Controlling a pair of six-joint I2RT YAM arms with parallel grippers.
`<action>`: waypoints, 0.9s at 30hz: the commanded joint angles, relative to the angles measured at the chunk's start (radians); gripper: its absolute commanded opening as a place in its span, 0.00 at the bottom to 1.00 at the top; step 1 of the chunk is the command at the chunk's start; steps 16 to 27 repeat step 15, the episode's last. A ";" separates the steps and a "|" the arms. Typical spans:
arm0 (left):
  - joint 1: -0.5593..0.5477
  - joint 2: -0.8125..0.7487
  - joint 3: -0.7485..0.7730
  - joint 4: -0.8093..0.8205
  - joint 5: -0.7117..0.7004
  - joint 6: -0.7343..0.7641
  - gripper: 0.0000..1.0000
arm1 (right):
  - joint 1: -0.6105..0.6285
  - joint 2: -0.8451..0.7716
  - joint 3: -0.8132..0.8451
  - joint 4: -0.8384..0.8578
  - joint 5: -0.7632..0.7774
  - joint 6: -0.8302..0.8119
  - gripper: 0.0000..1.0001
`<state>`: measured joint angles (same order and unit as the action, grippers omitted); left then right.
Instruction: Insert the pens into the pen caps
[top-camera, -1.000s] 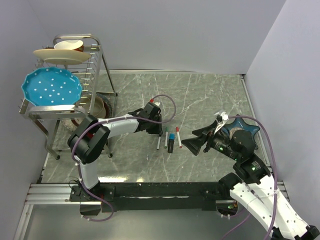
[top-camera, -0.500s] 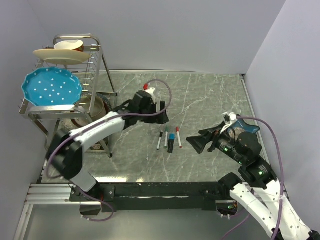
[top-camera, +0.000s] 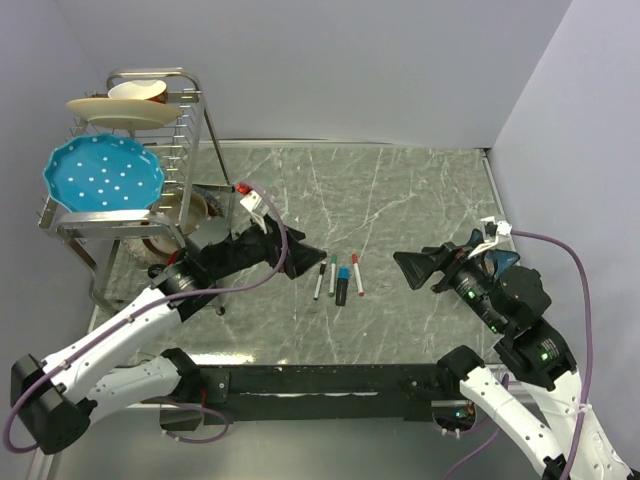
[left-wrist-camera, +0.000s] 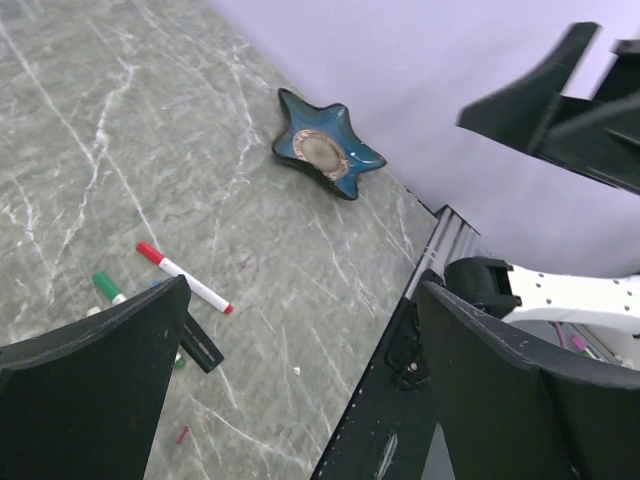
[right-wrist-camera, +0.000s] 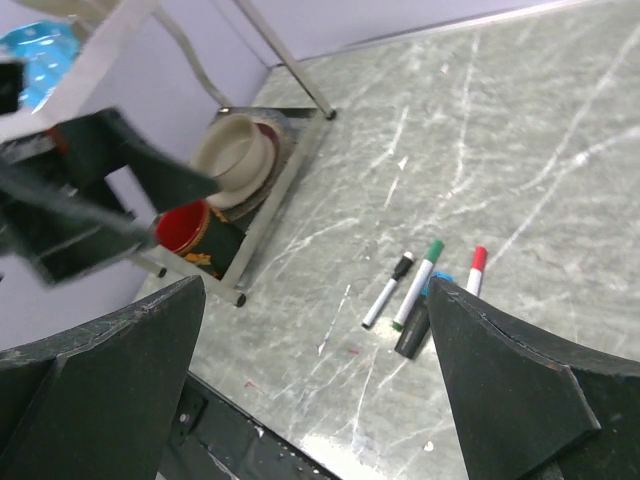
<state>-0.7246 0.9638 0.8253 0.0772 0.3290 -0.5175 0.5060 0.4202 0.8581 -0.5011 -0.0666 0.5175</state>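
Metal rack (top-camera: 150, 71) flanks left claw (top-camera: 308, 260), star dish (left-wrist-camera: 325, 155) right claw (top-camera: 408, 268); both agape, pens (top-camera: 341, 288) between.

The left arm (top-camera: 115, 335) reaches from its base at the lower left diagonally up and to the right. Its white links are folded sharply at the elbow and its black wrist points right. The left gripper (top-camera: 310, 258) is spread wide, its two black fingers (left-wrist-camera: 95, 385) far apart in the wrist view. The right arm (top-camera: 505, 395) rises from the lower right, bent at the elbow, with its wrist pointing left. The right gripper (top-camera: 405, 268) gapes too, fingers (right-wrist-camera: 520, 390) well apart. The two grippers face each other, well apart, both empty.
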 joint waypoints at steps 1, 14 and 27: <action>-0.007 -0.065 -0.029 0.105 0.058 -0.006 0.99 | -0.004 0.029 0.010 0.007 0.054 0.033 1.00; -0.007 -0.154 -0.057 0.087 0.035 0.002 0.99 | -0.003 0.040 0.024 0.006 0.062 0.027 1.00; -0.007 -0.155 -0.058 0.087 0.033 -0.004 0.99 | -0.003 0.040 0.025 0.007 0.062 0.024 1.00</action>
